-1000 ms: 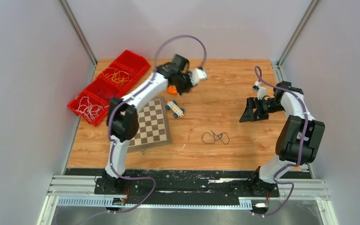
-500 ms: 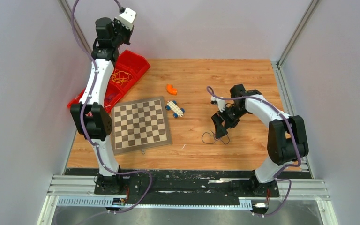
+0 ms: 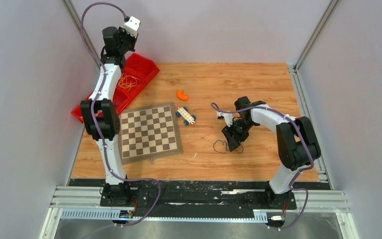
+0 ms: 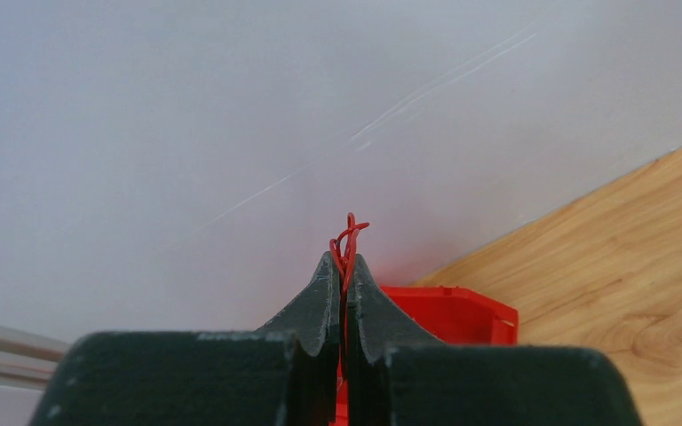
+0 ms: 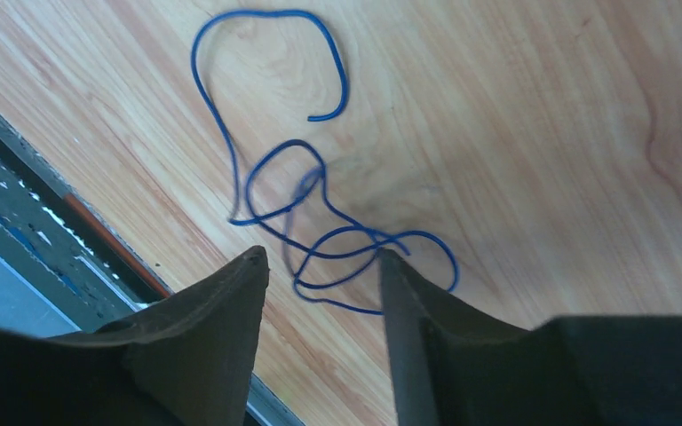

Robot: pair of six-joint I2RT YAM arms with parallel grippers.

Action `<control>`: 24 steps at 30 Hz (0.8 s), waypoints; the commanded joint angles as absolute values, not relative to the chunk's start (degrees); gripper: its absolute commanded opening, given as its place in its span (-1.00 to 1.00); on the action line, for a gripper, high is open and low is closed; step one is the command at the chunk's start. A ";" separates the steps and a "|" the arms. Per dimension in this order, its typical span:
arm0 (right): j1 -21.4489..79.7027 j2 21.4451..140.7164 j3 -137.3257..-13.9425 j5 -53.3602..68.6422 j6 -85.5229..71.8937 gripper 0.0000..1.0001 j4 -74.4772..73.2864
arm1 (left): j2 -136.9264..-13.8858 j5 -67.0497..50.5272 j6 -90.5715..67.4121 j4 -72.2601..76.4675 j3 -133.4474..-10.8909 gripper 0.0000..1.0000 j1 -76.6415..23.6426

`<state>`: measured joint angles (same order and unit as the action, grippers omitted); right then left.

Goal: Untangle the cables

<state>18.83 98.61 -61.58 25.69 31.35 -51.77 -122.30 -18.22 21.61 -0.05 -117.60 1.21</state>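
Note:
A thin blue cable point(image 5: 320, 232) lies in loose tangled loops on the wooden table; from above it looks dark point(image 3: 219, 149). My right gripper point(image 5: 320, 259) hangs low over it near the table's front edge, jaws open, with some loops lying between the fingertips point(image 5: 253, 266). In the top view that gripper point(image 3: 232, 142) covers the cable's right part. My left gripper point(image 4: 346, 263) is raised high against the back-left wall, shut on a thin red cable point(image 4: 349, 232) whose end curls out above the tips. Yellow-orange cables point(image 3: 126, 81) sit in a red bin.
A row of red bins point(image 3: 142, 67) lies along the back-left edge, partly behind the left arm. A checkerboard point(image 3: 149, 132) lies left of centre. A small toy car point(image 3: 185, 115) lies just right of it, and an orange piece point(image 3: 181, 94) off its back-right corner. The table's front rail point(image 5: 44, 222) is close to the right gripper.
The left arm swung from the table's back middle up over the red bins. The right arm moved left and down onto the dark cable, and its jaws narrowed.

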 commanded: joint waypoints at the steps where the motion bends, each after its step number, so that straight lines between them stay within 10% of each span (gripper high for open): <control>1: 18.90 99.24 -60.47 25.44 31.20 -0.14 -50.30 | -124.06 -18.31 23.30 6.44 -120.01 -1.00 1.48; 7: 18.94 99.02 -59.69 25.14 31.31 -0.96 -50.14 | -129.37 -18.29 20.75 11.42 -122.82 -1.00 2.18; 24: 18.96 98.61 -62.05 25.86 30.51 -1.00 -51.31 | -138.31 -19.26 15.55 3.90 -122.43 -0.92 4.48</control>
